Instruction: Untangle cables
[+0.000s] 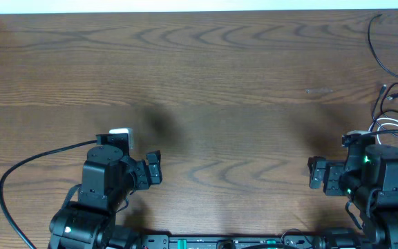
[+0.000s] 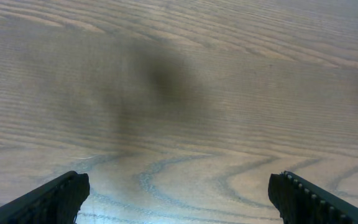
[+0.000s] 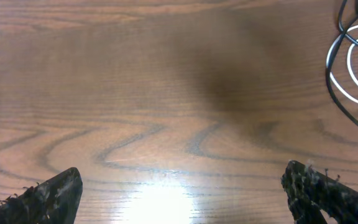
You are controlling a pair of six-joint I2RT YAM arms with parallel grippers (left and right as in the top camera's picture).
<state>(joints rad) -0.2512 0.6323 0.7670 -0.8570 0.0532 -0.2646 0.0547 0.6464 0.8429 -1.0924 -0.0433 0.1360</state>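
Note:
The cables lie bunched at the table's far right edge in the overhead view. A white cable loops there among thin black cables that run toward the back. In the right wrist view the white loop and a black loop show at the upper right. My right gripper is open over bare wood, left of the cables, holding nothing. Near the front left, my left gripper is also open and empty above the wood, far from the cables.
A thicker black wire curves from the left arm across the front left of the wooden table. The table's back edge runs along the top of the overhead view.

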